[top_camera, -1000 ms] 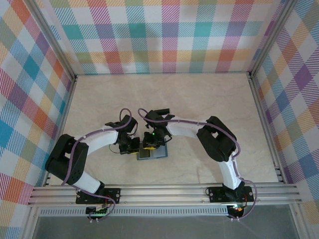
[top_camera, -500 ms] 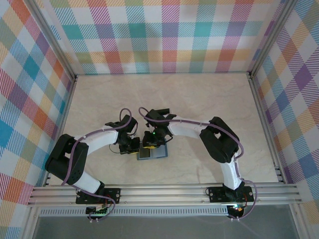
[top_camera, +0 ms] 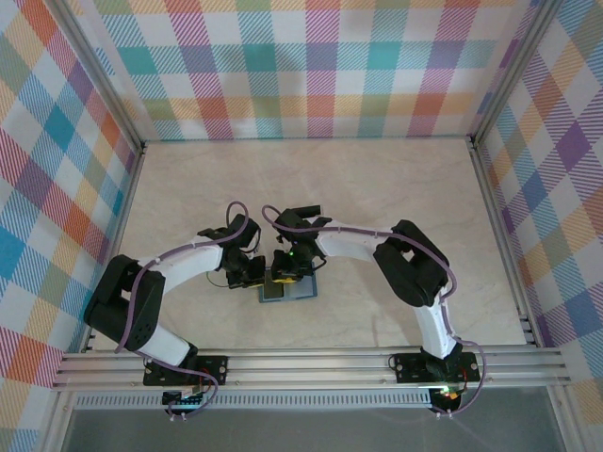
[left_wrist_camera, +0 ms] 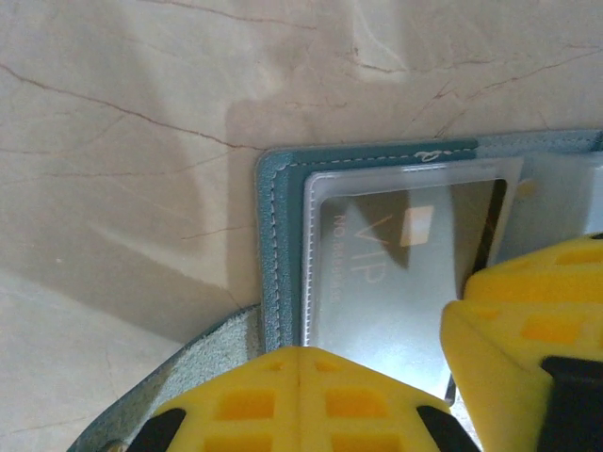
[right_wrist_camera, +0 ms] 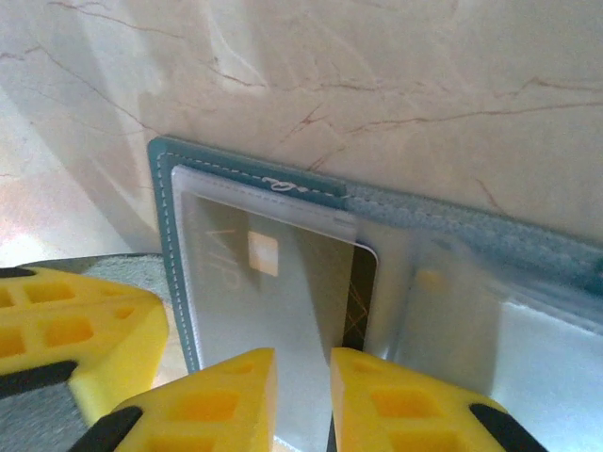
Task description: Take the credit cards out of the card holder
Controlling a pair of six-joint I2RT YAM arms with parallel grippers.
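The flat teal leather card holder [right_wrist_camera: 247, 179] lies open on the marbled table [top_camera: 377, 188]. The right gripper [right_wrist_camera: 301, 395] straddles the silvery VIP credit card [right_wrist_camera: 292, 282] sleeved lengthwise, nearly closed; the left gripper [left_wrist_camera: 443, 377] presses beside, grip unclear.

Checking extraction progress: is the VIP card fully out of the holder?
No, the VIP card sits behind the card holder clear window.

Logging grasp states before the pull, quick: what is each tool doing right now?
Left tool: cannot be told; its yellow pads rest on the card holder.
Right tool: nearly closed on the VIP credit card, a narrow gap showing.
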